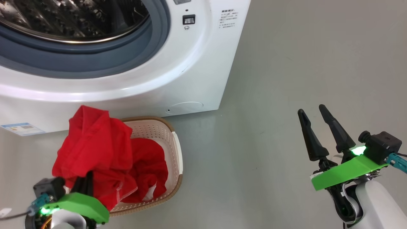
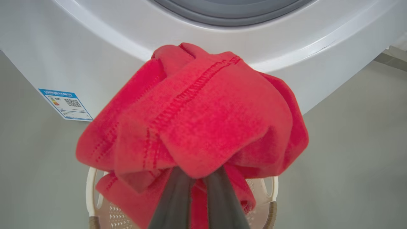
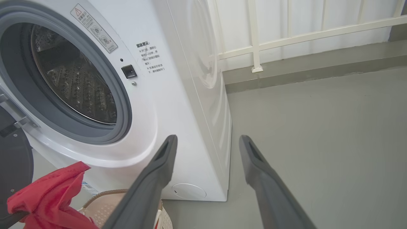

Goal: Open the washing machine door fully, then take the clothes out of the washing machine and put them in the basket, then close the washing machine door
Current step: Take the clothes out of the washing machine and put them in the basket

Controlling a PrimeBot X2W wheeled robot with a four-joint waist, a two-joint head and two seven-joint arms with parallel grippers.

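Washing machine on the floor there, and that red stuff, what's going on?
The robot's left claw is shut on the red clothes, holding them bunched over the basket, with some fabric already down inside it. The washing machine door is open, and what shows of the drum looks empty. The right claw hangs open, holding nothing.
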